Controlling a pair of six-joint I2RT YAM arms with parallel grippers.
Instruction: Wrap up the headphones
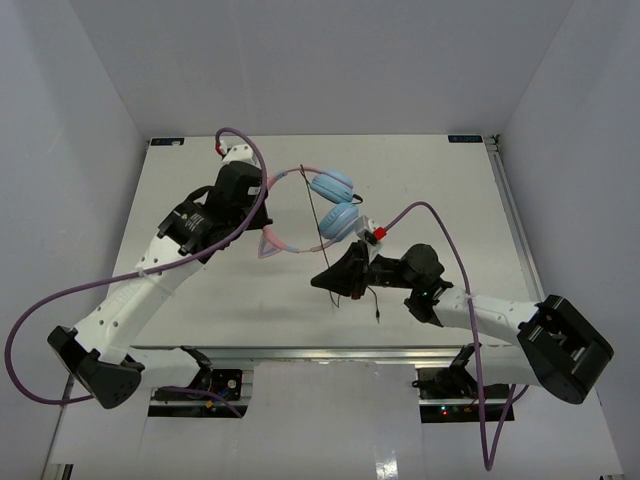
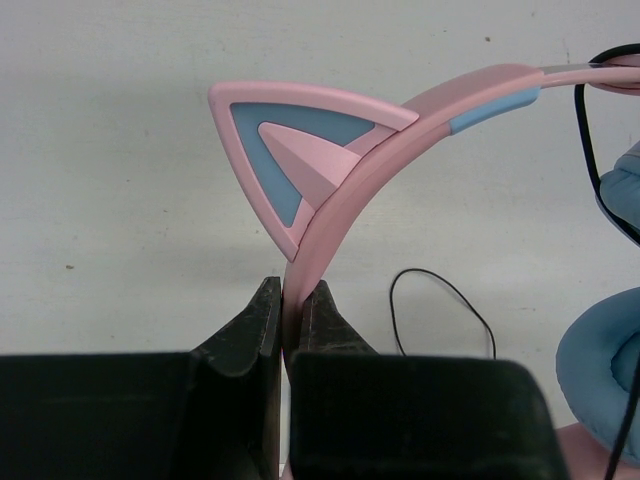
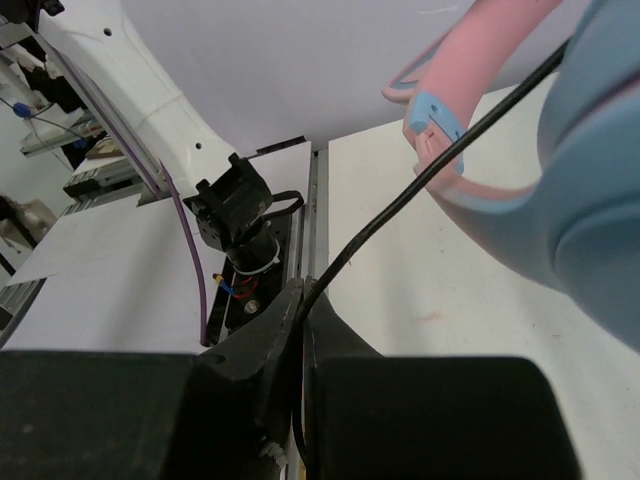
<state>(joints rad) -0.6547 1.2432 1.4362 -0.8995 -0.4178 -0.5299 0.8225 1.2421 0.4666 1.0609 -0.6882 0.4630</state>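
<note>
We see the headphones (image 1: 335, 187) over the far middle of the table (image 1: 440, 180), with the blue ear cups (image 1: 340, 222) hanging well above it. Our left hand (image 2: 293, 290) is pressed together on the pink headband (image 2: 400, 130), pinching it just below the cat ear (image 2: 300, 160). Our right hand (image 3: 303, 305), nearer the table's front edge, is pinching the thin black cord (image 3: 440, 160), which runs taut from its fingers up toward the cups. The grip on the band looks like the weakest point to us. The band is narrow, smooth and curved, so a hard tug on the cord could twist it or draw it out of the fingers and drop the headphones onto the table. The cord itself is slick and thin, and if we swing it round the band with too little tension it may slide through the pinch, leaving the turns slack. It could also catch on the cat ear instead of lying flat on the band. The loose tail (image 1: 372, 305) hanging toward the table's front edge may snag on the right hand as it circles, and pulling too sharply could strain the cord where it enters the cup.
</note>
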